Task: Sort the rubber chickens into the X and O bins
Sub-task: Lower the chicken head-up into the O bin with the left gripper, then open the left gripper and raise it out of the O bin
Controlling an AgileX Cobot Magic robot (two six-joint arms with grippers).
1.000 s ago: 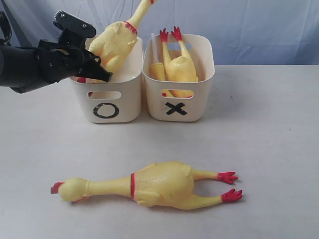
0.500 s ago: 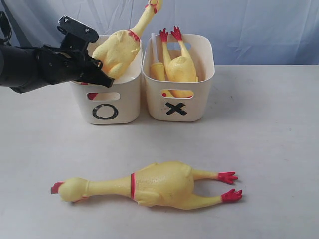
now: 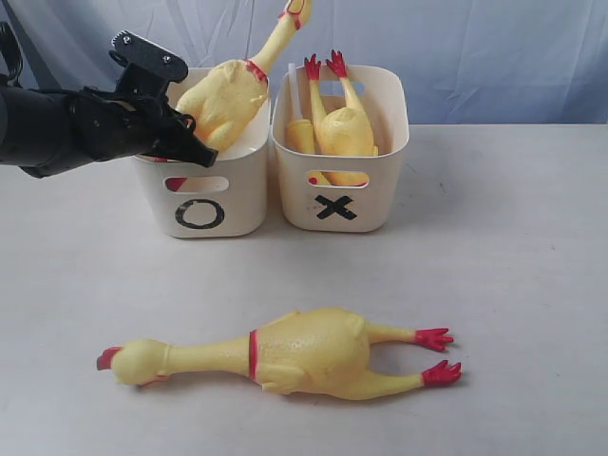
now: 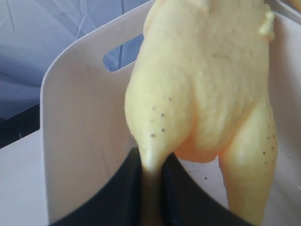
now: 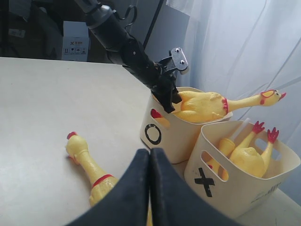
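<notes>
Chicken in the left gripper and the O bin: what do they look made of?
Chicken: probably soft rubber or vinyl; matte yellow, pimpled skin with dark specks, and its leg looks squeezed thin in the left gripper. O bin: seemingly rigid moulded plastic; cream, smooth, slight sheen, rounded corners, cut-out handle slot.

Near chicken (image 3: 304, 351): yellow, pimpled skin; red comb, neck band, feet.
Far-left chicken (image 3: 223, 95): yellow with fine dark specks, red neck band.
Far-right chicken (image 3: 344, 128): yellow, red feet.
Left bin (image 3: 242, 185): cream, black O.
Right bin (image 3: 380, 185): cream, black X.
Left gripper (image 3: 201, 152): black.
Table (image 3: 513, 275): off-white.
Backdrop (image 3: 475, 57): pale blue.
</notes>
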